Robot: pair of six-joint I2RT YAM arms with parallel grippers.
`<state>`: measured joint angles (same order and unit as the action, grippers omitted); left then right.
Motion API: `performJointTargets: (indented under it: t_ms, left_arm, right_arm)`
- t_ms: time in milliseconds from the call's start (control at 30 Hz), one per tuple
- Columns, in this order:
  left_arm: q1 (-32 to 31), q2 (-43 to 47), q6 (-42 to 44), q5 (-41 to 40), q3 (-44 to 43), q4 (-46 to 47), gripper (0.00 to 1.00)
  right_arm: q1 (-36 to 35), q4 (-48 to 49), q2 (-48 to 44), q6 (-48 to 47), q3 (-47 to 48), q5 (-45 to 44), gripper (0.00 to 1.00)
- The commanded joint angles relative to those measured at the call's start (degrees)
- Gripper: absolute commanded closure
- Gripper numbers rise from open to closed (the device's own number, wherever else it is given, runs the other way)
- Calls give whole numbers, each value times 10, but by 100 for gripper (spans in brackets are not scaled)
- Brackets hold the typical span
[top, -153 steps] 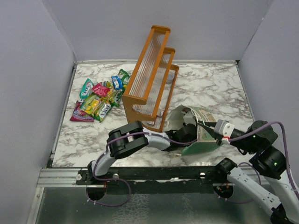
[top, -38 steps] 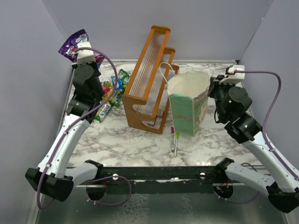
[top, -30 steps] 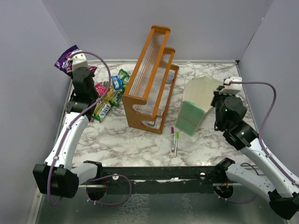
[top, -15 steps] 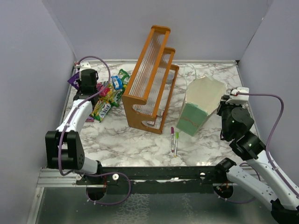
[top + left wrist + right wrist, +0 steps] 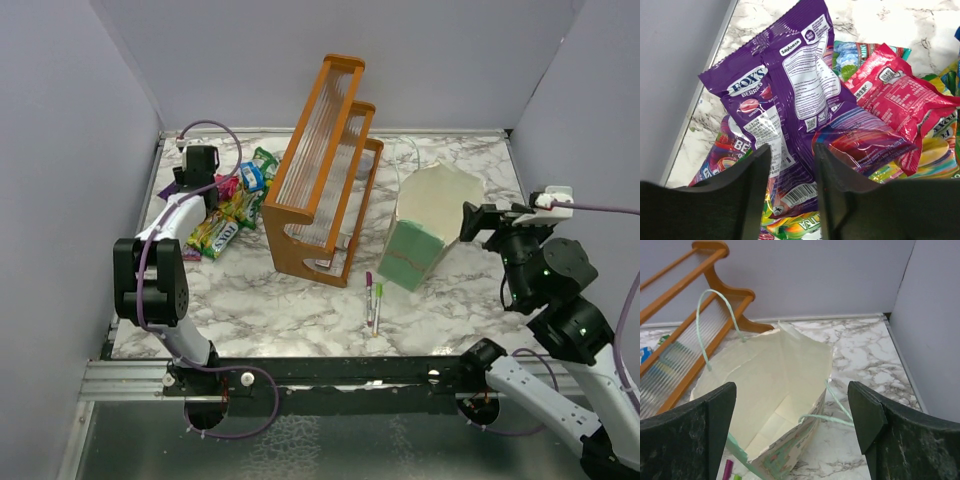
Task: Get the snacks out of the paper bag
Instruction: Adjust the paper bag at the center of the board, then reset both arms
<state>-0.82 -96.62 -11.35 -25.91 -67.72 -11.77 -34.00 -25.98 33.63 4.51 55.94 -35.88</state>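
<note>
The snacks [image 5: 225,215] lie in a heap at the far left of the marble table. In the left wrist view a purple packet [image 5: 790,85] rests on top of them, beside a magenta packet [image 5: 900,100]. My left gripper [image 5: 192,180] hovers low over this heap; its jaws [image 5: 791,150] are apart, with the purple packet's barcode end below the gap. The paper bag [image 5: 430,215] leans on the table at centre right, its mouth towards my right gripper [image 5: 492,222]. That gripper [image 5: 791,390] stands wide open just short of the bag [image 5: 775,375], whose cream inside looks bare.
An orange wooden rack [image 5: 320,170] stands between the snack heap and the bag. Two marker pens [image 5: 373,295] lie in front of the bag's base. The bag's cord handles [image 5: 715,305] stick up and out. Grey walls close in the table on three sides.
My left arm came down from high at the wall with the purple packet, set it on the heap and opened. My right gripper let go of the bag and drew back right.
</note>
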Motion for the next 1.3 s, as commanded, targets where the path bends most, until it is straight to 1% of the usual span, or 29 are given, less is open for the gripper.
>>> performJointTargets:
  t_ms: [0,100,167,200,267,333,433,533,633,667,700,733,767,833,867,900,967,1067,1167,1267]
  left_arm:
    - [4,43,-16,27,0,7,49]
    - [4,81,-18,28,17,16,39]
    - [4,111,-13,36,25,20,31]
    - [3,124,-10,43,26,18,24]
    - [0,160,-8,59,27,12,16]
    - [-6,215,-5,91,30,12,11]
    - [-11,297,-12,167,25,13,9]
    - [-13,350,-36,241,-44,-8,8]
    - [-13,375,-53,318,-146,-25,7]
    - [-23,374,-47,341,-190,-45,7]
    - [-47,372,-32,351,-228,-67,7]
    - [-87,375,-14,351,-252,-83,7]
    - [-128,389,6,349,-258,-81,7]
    - [-190,437,47,356,-239,-55,5]
    - [-204,466,56,355,-223,-38,2]
    - [-207,491,57,344,-208,-29,1]
    - [-208,523,57,311,-202,-41,1]
    - [-207,541,62,280,-210,-80,1]
    - [-207,558,62,267,-183,-68,1]
    - [-208,562,49,245,-174,-70,1]
  right_arm:
    - [3,-66,-31,13,38,69,0]
    - [4,-79,-45,27,53,109,1]
    - [3,-86,-54,45,60,113,1]
    - [3,-93,-56,52,65,116,1]
    - [3,-110,-61,42,79,137,1]
    - [3,-108,-70,39,79,120,1]
    - [3,-112,-68,40,105,106,1]
    - [3,-124,-44,44,154,105,1]
    - [3,-133,-14,34,206,117,1]
    - [3,-132,-6,32,219,121,1]
    - [3,-129,-2,30,232,128,1]
    - [3,-123,-1,26,240,136,1]
    - [3,-111,-3,22,242,144,1]
    - [3,-93,-11,21,245,158,1]
    - [3,-91,-12,21,250,165,1]
    - [3,-94,-11,23,257,167,1]
    - [3,-107,-5,31,273,164,1]
    - [3,-115,-1,37,283,146,1]
    - [3,-117,4,44,285,138,1]
    - [3,-123,12,45,288,134,1]
